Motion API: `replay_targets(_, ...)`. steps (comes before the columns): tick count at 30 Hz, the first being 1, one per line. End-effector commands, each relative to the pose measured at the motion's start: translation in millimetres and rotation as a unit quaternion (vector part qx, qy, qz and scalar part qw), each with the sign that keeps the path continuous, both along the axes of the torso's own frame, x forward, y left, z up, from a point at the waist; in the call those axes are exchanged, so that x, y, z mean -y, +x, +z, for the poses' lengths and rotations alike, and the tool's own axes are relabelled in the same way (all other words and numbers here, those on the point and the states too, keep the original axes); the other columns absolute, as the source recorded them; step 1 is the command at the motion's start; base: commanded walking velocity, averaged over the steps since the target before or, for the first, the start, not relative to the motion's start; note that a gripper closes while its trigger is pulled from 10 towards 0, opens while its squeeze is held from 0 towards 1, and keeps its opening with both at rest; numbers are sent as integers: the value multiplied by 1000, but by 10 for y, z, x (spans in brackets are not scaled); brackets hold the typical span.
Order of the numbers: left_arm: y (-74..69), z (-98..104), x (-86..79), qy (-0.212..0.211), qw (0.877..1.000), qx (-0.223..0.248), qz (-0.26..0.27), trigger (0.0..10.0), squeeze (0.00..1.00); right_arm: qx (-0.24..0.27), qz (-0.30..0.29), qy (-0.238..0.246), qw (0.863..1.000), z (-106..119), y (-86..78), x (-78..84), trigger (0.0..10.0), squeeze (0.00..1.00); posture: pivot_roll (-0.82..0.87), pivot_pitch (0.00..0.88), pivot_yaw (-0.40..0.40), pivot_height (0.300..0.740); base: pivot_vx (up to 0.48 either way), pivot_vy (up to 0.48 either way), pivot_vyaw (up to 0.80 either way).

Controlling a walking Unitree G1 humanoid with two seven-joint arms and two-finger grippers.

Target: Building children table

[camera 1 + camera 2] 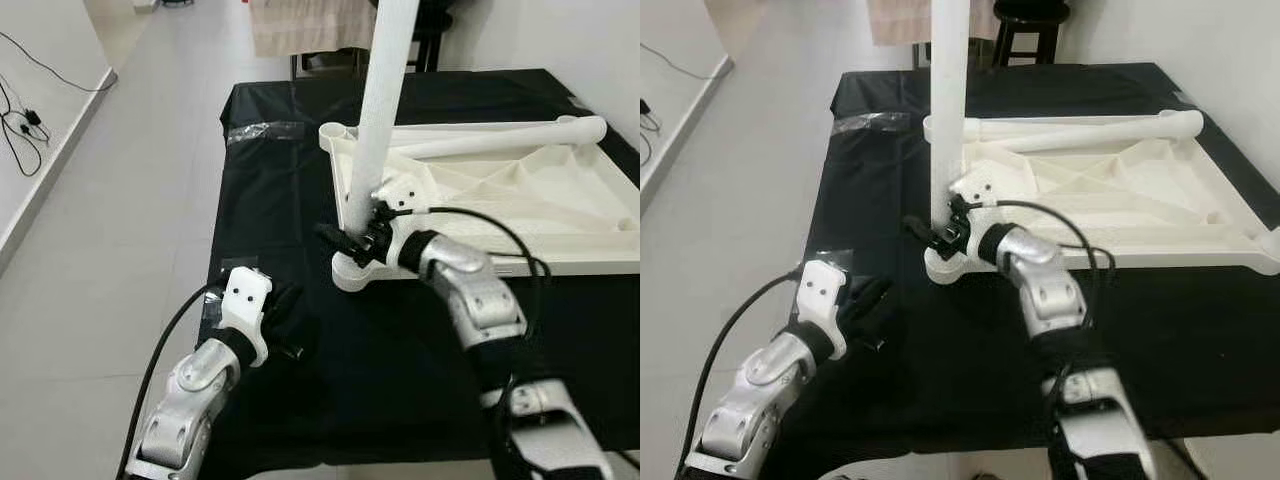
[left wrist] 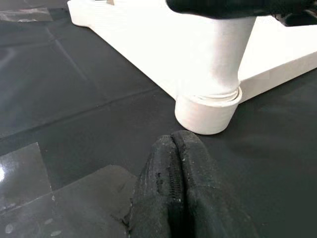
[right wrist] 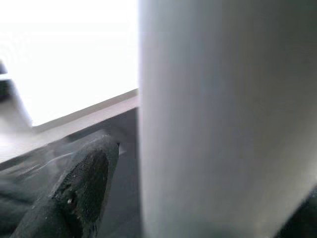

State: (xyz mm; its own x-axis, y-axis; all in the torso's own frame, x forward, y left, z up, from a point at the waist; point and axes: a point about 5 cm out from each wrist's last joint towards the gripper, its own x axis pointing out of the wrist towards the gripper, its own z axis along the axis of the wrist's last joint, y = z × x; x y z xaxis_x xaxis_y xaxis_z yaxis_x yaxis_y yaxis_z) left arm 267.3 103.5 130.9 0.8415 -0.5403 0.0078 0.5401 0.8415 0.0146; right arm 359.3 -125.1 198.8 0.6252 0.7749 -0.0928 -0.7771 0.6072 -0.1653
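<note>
Tabletop (image 1: 520,200): white, upside down on the black-covered table (image 1: 280,200), ribbed underside facing up, a corner socket (image 1: 352,272) at its near left corner.
Left gripper (image 1: 285,320): rested on the black cloth, near the socket but apart from it — its two fingers (image 2: 173,198) pressed together, holding nothing.
Upright leg (image 1: 385,100): white tube, stood in the corner socket, leaning slightly, its top out of frame.
Right gripper (image 1: 362,240): at the foot of the upright leg just above the socket — one finger (image 3: 81,191) on one side of the tube, the other at the far side, the jaws open around the leg.
Loose leg (image 1: 500,140): lay flat across the far part of the tabletop's underside.
</note>
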Motion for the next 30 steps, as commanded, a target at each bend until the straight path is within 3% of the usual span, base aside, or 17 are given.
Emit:
replay_targets(1,-10,-41,-7,1,1000,-7,0,10000,0,-25,41,6,999,-41,24,-15,10000,0,2,110,-11,740,0,0,0)
replay_targets(3,-12,-42,-5,1,1000,-7,1,10000,0,-34,47,6,998,-42,48,1,10000,0,4,108,-14,740,0,0,0)
replay_targets(4,-17,-44,0,0,1000,-7,1,10000,0,-47,56,-7,997,-90,70,4,7451,0,9,109,-16,740,0,0,0)
replay_targets(5,-20,-45,2,0,1000,-7,1,10000,0,-52,58,-7,997,-111,74,-1,0,0,9,109,-15,740,0,0,0)
replay_targets(15,-39,-47,17,-1,1000,-8,0,10000,0,-70,67,8,995,-195,68,21,0,0,10,117,-13,740,0,0,0)
replay_targets(21,-37,-41,12,-2,1000,-8,-1,10000,0,-59,18,33,998,-214,63,96,0,0,2,126,-15,740,0,0,0)
replay_targets(23,-34,-33,-4,-2,1000,-7,1,10000,0,-75,-73,47,993,-424,-19,28,0,0,-6,133,-19,740,0,0,0)
replay_targets(24,-34,-33,-4,-2,1000,-7,1,10000,0,-75,-73,47,993,-424,-19,28,0,0,-6,133,-19,740,0,0,0)
replay_targets(25,-33,-30,-10,-2,1000,-7,2,10000,0,-79,-125,55,987,-513,-55,3,0,0,-6,133,-19,740,0,0,0)
replay_targets(27,-28,-27,-27,-2,1000,-6,3,10000,0,-126,-276,119,945,-779,-179,-42,0,0,-18,135,-15,740,0,0,0)
replay_targets(28,-28,-27,-27,-2,1000,-6,3,10000,0,-126,-276,119,945,-779,-179,-42,0,0,-18,135,-15,740,0,0,0)
replay_targets(29,-17,-32,-45,-1,1000,-7,2,10000,0,-55,-259,70,962,-661,-278,-161,0,0,-34,128,3,740,0,0,0)
replay_targets(30,-17,-32,-45,-1,1000,-7,2,10000,0,-55,-259,70,962,-661,-278,-161,0,0,-34,128,3,740,0,0,0)
